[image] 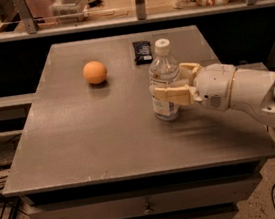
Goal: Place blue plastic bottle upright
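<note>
Camera view: tool (pixel 168 81) opening around bottle (pixel 162 66)

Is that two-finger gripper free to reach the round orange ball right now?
Probably not yet: the gripper is still opening around the upright clear plastic bottle with the pale-blue label, which stands between it and the orange ball. Nothing else blocks the way.

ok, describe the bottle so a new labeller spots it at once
On the grey table, look right of centre, where the gripper reaches in from the right. The blue plastic bottle stands upright, between its fingers. It alone is clear, tall and white-capped: the orange ball to its left is round, the dark packet behind lies flat.
</note>
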